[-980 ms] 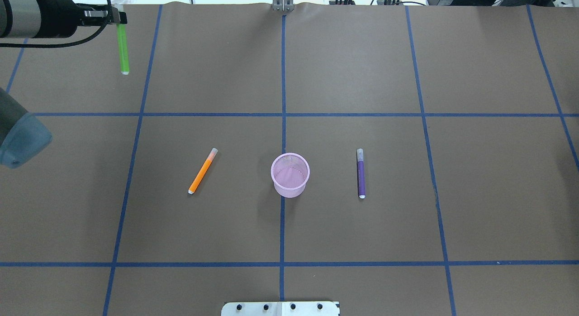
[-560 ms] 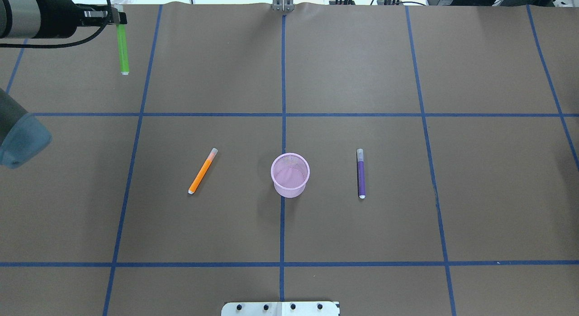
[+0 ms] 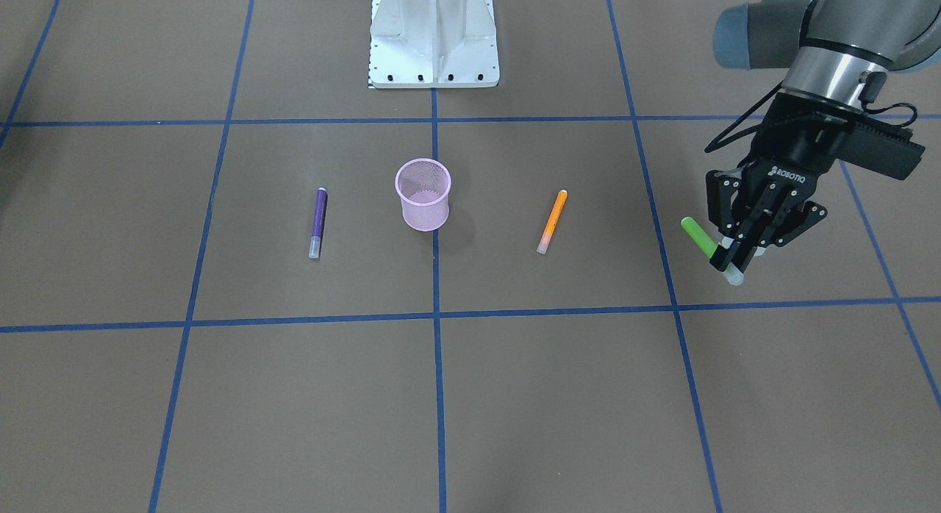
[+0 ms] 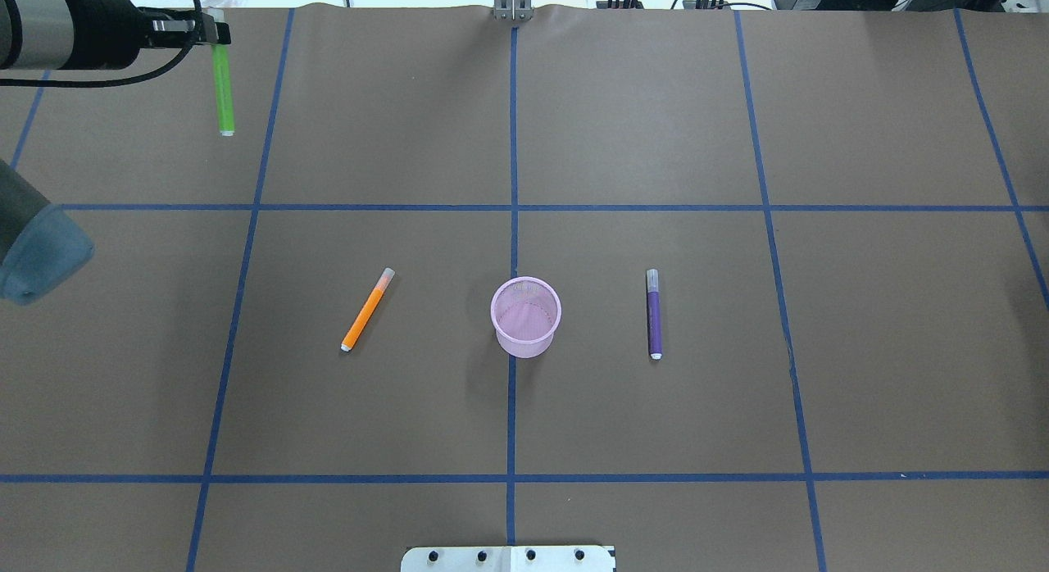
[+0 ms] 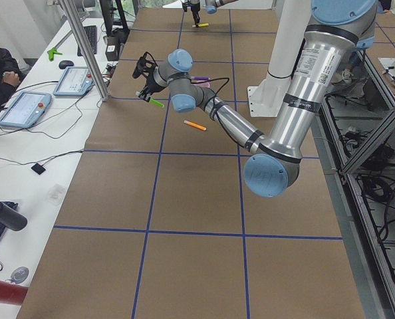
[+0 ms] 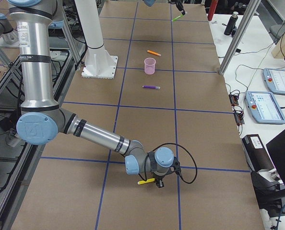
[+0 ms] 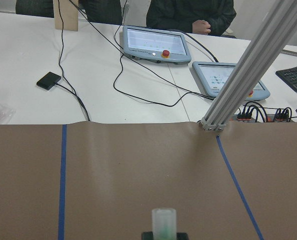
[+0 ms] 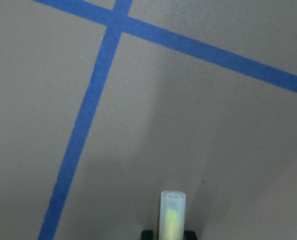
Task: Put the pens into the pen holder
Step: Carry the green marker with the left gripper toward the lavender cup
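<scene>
On my screens the left gripper [image 3: 733,262] is clamped on the green pen [image 3: 697,235]. It holds this pen by the pale cap end, and the green body sticks out to the side, tilted, clear of the table [image 4: 656,105]. In the overhead view this pen is over the far left square of the blue tape grid [image 4: 512,207], well apart from the other things.

The pen holder [image 4: 526,314] stands upright in the middle of the table, on the centre tape line, and I see no pen inside it. The orange pen [image 4: 367,309] lies flat to its left, a little slanted. The purple pen [image 4: 653,314] lies flat to its right, almost parallel to the tape line. Neither pen touches the holder.

The right gripper [image 6: 158,183] is low at the table, at the end on the robot's right. In its wrist view the pale cap of the yellow pen [image 8: 172,210] shows between two dark fingertips, very near to the brown paper. I cannot tell whether these fingers really pinch the pen, or whether the pen rests on the table.
</scene>
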Robot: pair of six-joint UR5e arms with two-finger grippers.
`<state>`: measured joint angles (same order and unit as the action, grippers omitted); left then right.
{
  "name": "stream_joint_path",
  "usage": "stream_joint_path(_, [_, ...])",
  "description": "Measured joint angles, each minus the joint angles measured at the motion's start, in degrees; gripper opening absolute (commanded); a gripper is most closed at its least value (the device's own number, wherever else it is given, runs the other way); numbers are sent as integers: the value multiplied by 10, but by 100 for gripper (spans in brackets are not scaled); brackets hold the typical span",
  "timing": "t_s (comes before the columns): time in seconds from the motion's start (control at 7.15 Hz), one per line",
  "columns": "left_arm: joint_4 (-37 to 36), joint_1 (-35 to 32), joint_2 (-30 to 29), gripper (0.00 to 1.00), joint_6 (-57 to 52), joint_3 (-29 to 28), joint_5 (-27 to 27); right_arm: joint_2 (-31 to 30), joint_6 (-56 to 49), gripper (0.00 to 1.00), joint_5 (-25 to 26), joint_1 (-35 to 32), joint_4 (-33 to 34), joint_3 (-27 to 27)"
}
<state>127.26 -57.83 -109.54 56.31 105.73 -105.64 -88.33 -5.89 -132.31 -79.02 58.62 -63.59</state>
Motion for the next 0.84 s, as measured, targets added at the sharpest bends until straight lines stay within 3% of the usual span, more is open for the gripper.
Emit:
stream_joint_path(0.56, [-1,29,-20,0,0,5,25,8,-4,0,-15,-1,1,-10])
stream_joint_path(0.84, [1,121,-47,0,3,21,155,14,6,0,-23,-4,2,-19])
